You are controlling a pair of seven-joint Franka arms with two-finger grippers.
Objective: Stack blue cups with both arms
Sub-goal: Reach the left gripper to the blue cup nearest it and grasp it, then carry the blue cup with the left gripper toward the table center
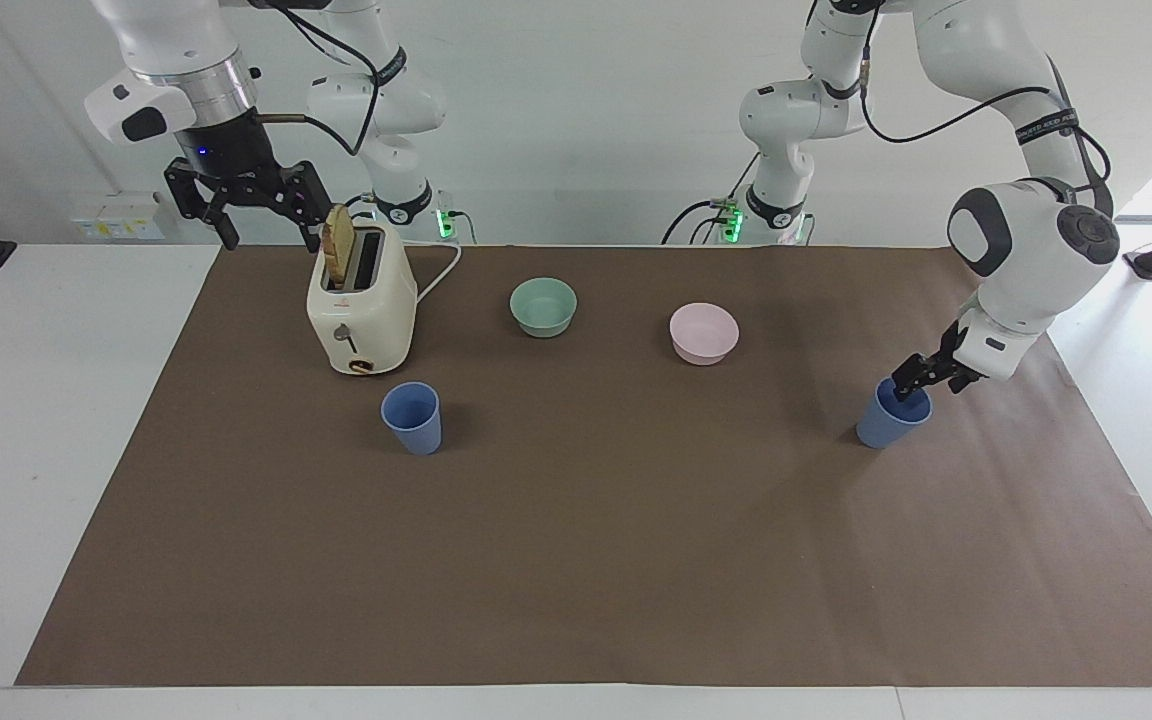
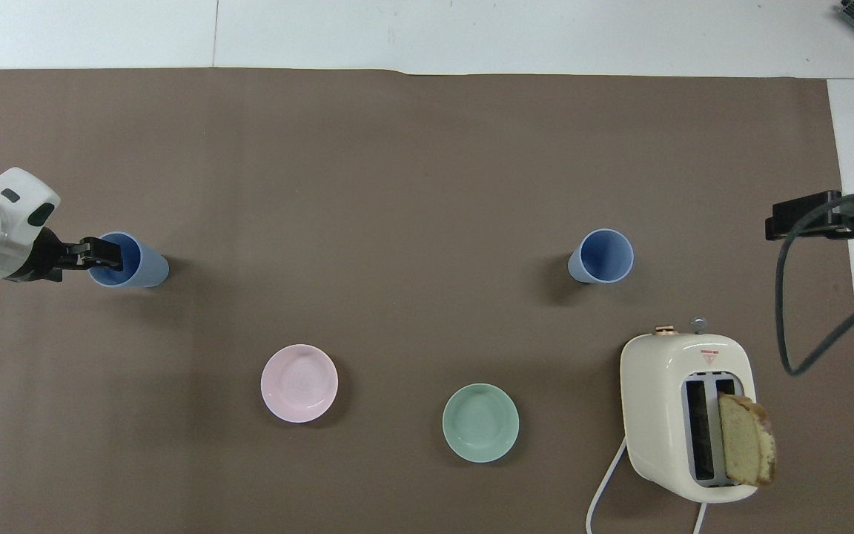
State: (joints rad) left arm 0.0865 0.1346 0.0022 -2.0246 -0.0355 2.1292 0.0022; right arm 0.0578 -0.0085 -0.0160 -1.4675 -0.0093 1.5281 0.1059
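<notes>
Left gripper (image 1: 909, 385) sits at the rim of the blue cup (image 1: 891, 415) by its end, fingers spread, apparently straddling the wall for a rim grab. Right gripper (image 1: 248, 205) waits spread above the toaster (image 1: 361, 310); second blue cup (image 1: 413, 418) stands well off to its side, past the toaster, untouched.

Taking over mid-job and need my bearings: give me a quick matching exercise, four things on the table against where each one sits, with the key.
Things:
1. pink bowl
2. green bowl
3. slice of bread
4. left gripper

Places:
A. standing in a slot of the toaster
B. at the rim of the blue cup toward the left arm's end
C. beside the toaster, toward the table's middle
D. between the green bowl and the left arm's end

Pairs: 1-D, 2-C, 3-A, 4-B
</notes>
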